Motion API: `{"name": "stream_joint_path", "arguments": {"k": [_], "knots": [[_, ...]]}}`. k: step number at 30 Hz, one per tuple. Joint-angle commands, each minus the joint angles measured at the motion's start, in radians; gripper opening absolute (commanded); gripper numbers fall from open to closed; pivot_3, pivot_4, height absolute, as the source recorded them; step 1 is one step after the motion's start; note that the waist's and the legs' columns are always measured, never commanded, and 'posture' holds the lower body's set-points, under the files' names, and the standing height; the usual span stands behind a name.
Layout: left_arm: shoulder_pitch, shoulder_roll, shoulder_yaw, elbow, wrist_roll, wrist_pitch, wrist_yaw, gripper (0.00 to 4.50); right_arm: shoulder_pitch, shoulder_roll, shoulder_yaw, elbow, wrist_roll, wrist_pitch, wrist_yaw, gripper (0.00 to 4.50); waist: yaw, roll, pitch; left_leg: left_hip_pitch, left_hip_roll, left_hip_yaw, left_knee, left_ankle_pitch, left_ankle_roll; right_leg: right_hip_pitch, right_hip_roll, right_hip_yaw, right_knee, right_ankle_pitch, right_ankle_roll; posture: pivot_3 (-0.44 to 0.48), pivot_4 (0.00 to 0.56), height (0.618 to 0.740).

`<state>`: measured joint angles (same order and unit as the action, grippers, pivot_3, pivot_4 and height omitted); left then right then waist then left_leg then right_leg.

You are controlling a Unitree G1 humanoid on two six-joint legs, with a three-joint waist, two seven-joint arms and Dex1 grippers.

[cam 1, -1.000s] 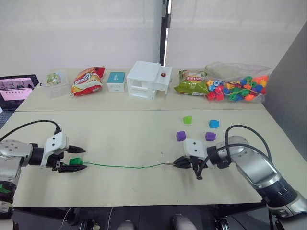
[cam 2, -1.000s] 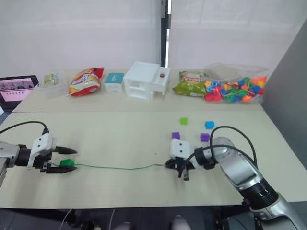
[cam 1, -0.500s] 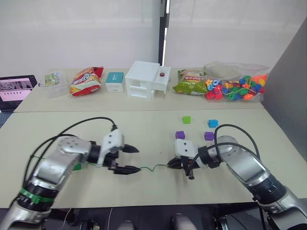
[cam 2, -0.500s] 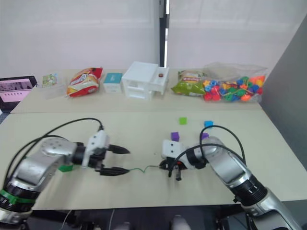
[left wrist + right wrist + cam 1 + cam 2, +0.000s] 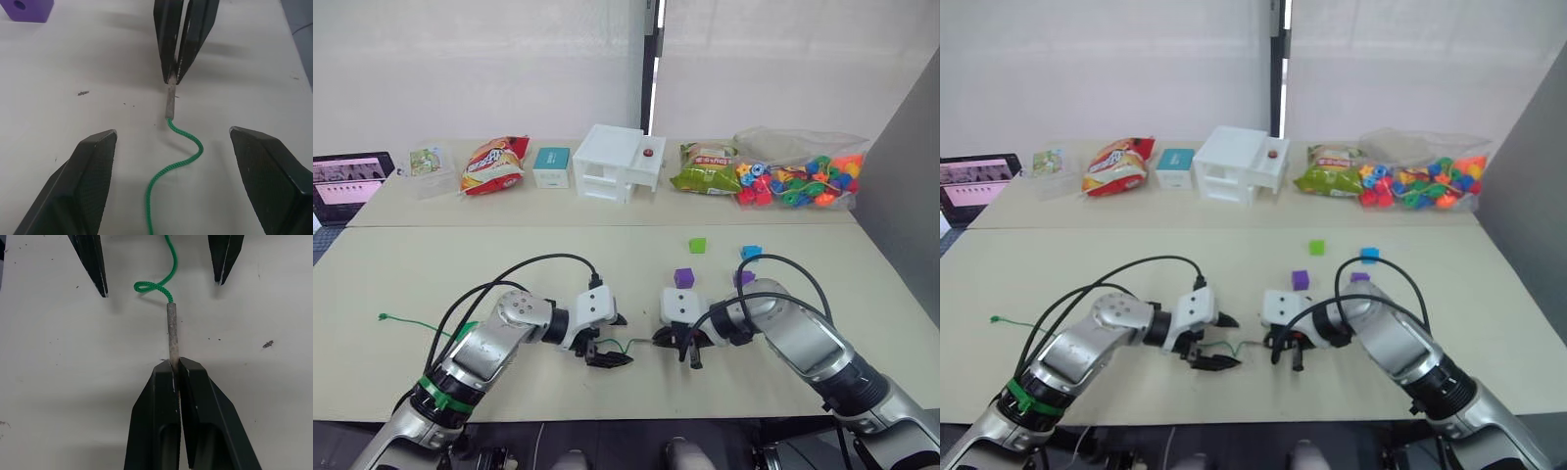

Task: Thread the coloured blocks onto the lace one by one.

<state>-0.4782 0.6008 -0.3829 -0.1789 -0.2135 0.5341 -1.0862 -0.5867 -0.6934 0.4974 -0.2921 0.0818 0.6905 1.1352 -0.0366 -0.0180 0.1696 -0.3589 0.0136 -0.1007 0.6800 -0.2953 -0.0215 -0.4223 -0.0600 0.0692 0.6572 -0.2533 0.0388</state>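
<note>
Two grippers meet at the near bench edge: the right gripper has its fingers clamped on the lace's stiff grey tip, while the left gripper is spread wide around the cord just behind it. Part of the lace is hidden behind the left arm. Farther off lie purple, light green and blue blocks. Bags line the pale bench.
</note>
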Motion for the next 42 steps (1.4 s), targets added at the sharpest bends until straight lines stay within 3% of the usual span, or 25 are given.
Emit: {"name": "stream_joint_path", "arguments": {"k": [1, 3, 6, 15, 26, 33, 39, 42], "knots": [[-0.029, -0.025, -0.019, -0.001, 0.012, 0.001, 0.006, 3.85, -0.018, -0.005, -0.012, -0.04, 0.001, 0.009, -0.002, 0.0, -0.001, 0.0, 0.0, 0.0, 0.0, 0.0, 0.0, 0.0, 0.0, 0.0, 0.0, 0.0, 0.0, 0.0, 0.0, 0.0, 0.15, 0.74], [-0.029, -0.027, -0.018, 0.002, 0.014, 0.001, 0.003, 3.85, -0.018, -0.006, -0.013, -0.041, 0.001, 0.011, -0.004, 0.0, -0.004, 0.0, 0.0, 0.0, 0.0, 0.0, 0.0, 0.0, 0.0, 0.0, 0.0, 0.0, 0.0, 0.0, 0.0, 0.0, 0.15, 0.74], [-0.032, -0.03, -0.021, 0.006, 0.015, 0.004, 0.0, 3.11, -0.017, -0.008, -0.015, -0.043, 0.002, 0.015, -0.006, 0.0, -0.008, 0.0, 0.0, 0.001, 0.0, 0.0, -0.001, 0.0, 0.0, 0.0, 0.0, 0.0, 0.0, 0.0, 0.0, 0.0, 0.15, 0.74], [-0.024, -0.034, -0.024, 0.007, 0.023, 0.007, 0.006, 0.04, -0.019, -0.008, -0.02, -0.047, 0.006, 0.024, -0.01, 0.0, -0.005, 0.0, 0.0, 0.0, 0.0, 0.0, 0.0, 0.0, 0.0, 0.0, 0.0, 0.0, 0.0, 0.0, 0.0, 0.0, 0.15, 0.74], [-0.024, -0.054, -0.01, 0.006, 0.011, 0.003, 0.011, 0.01, -0.002, -0.013, -0.018, -0.059, 0.011, 0.024, -0.01, 0.0, -0.005, 0.0, 0.0, 0.0, 0.0, 0.0, 0.0, 0.0, 0.0, 0.0, 0.0, 0.0, 0.0, 0.0, 0.0, 0.0, 0.15, 0.74], [-0.021, -0.025, 0.008, 0.006, 0.004, -0.006, -0.011, 0.0, 0.086, 0.002, -0.162, -0.131, 0.062, 0.074, -0.118, 2.3, -0.003, 0.0, 0.0, 0.0, 0.0, 0.0, 0.0, 0.0, 0.0, 0.0, 0.0, 0.0, 0.0, 0.0, 0.0, 0.0, 0.15, 0.74], [-0.009, 0.01, 0.031, -0.002, -0.003, -0.002, -0.024, 0.0, 0.31, 0.033, -0.42, -0.353, 0.156, 0.24, -0.275, 4.45, 0.01, 0.0, 0.0, -0.001, 0.0, -0.001, 0.0, 0.0, 0.0, 0.0, 0.0, 0.0, 0.0, 0.0, 0.0, 0.0, 0.15, 0.74], [0.002, 0.026, 0.052, -0.009, -0.01, 0.005, -0.026, 0.0, 0.422, 0.16, -0.532, -0.453, 0.179, 0.284, -0.422, 4.48, 0.01, 0.0, 0.0, -0.001, 0.0, -0.001, -0.001, 0.0, 0.0, 0.0, 0.0, 0.0, 0.0, 0.0, 0.0, 0.0, 0.15, 0.74]]}}
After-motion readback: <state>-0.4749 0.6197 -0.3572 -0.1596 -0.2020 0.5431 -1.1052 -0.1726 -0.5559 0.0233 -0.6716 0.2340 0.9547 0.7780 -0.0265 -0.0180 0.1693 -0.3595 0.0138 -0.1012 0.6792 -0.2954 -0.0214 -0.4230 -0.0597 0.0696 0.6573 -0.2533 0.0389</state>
